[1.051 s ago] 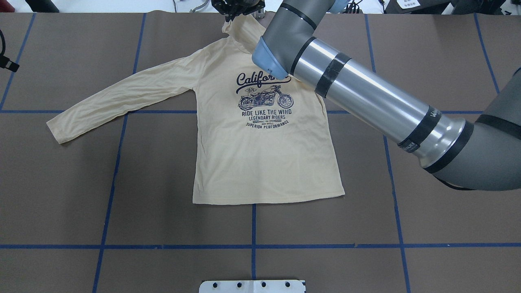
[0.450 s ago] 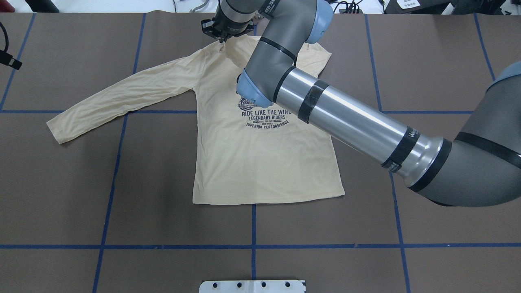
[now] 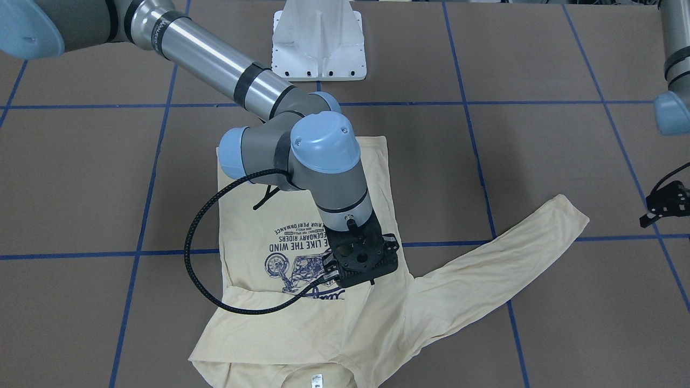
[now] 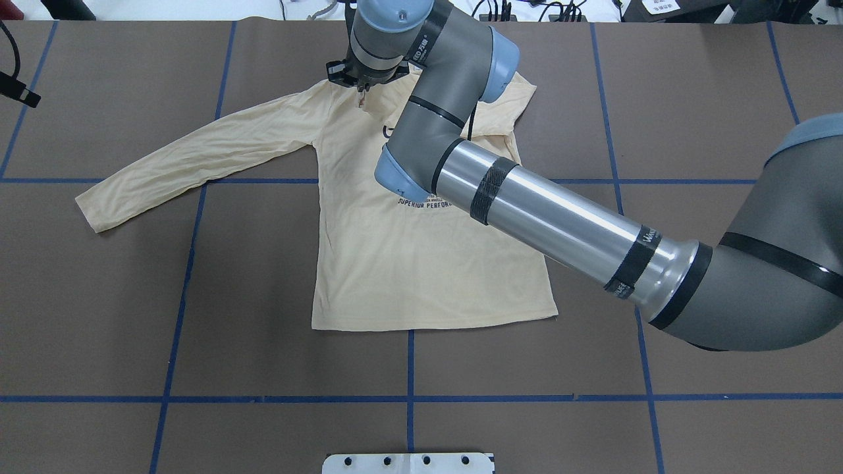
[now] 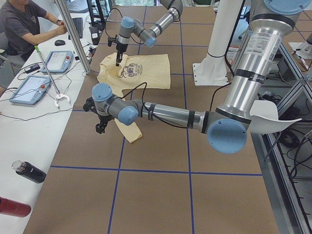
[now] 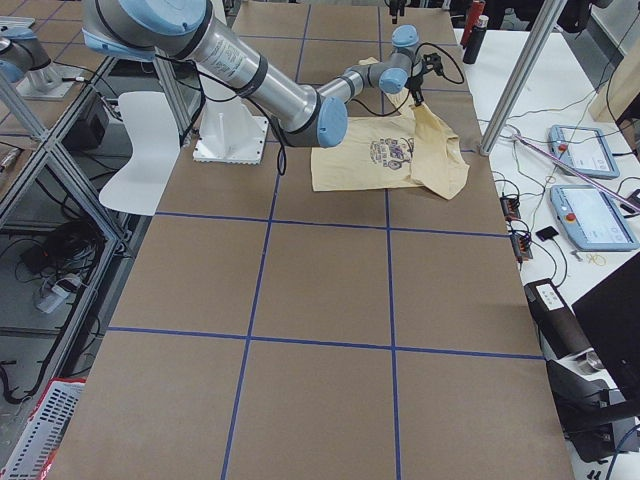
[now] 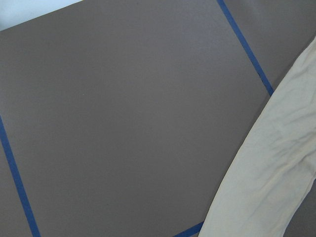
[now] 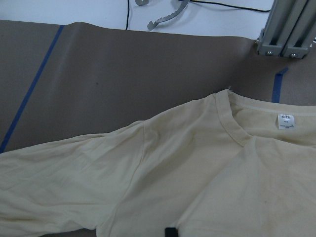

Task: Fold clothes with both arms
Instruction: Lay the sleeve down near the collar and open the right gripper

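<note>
A brown table top (image 4: pixel 99 296) gridded with blue tape lines (image 4: pixel 178 316) fills the room's middle. Along its far edge stand aluminium posts (image 5: pixel 73 34) and a white bench (image 5: pixel 17 129) with two tablets (image 5: pixel 28 89), where a person (image 5: pixel 22 22) sits.

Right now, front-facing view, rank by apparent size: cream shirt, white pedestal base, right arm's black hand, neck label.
1. cream-yellow long-sleeved T-shirt
2. white metal pedestal base, partly cropped
3. black skeletal right hand, slightly smaller
4. small white neck label
</note>
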Controlling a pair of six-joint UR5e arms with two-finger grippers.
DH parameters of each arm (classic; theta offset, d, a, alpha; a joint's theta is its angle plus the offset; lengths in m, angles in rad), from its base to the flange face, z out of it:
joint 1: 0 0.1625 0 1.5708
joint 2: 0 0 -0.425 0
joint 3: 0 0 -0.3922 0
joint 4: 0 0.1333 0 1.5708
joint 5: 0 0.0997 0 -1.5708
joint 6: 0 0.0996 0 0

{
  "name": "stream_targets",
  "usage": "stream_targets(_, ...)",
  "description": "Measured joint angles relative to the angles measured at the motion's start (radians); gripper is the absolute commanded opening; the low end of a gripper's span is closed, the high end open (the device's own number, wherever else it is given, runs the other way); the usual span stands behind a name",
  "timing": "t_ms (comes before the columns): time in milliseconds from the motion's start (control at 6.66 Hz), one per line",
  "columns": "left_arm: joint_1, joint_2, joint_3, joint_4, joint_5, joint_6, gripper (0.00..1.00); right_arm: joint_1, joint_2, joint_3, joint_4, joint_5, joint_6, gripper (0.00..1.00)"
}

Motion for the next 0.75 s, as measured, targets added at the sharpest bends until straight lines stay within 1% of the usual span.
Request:
stream_targets(450, 0.000, -0.004, 0.003, 0.000, 0.000, 0.000, 0.99, -0.003, 0.032, -0.001, 0.007, -0.018, 0.195, 0.99)
stream_targets(750, 0.002, -0.014, 0.001, -0.001, -0.001, -0.034, 0.99, 0.003, 0.026, 0.018, 0.009, -0.020, 0.266, 1.00)
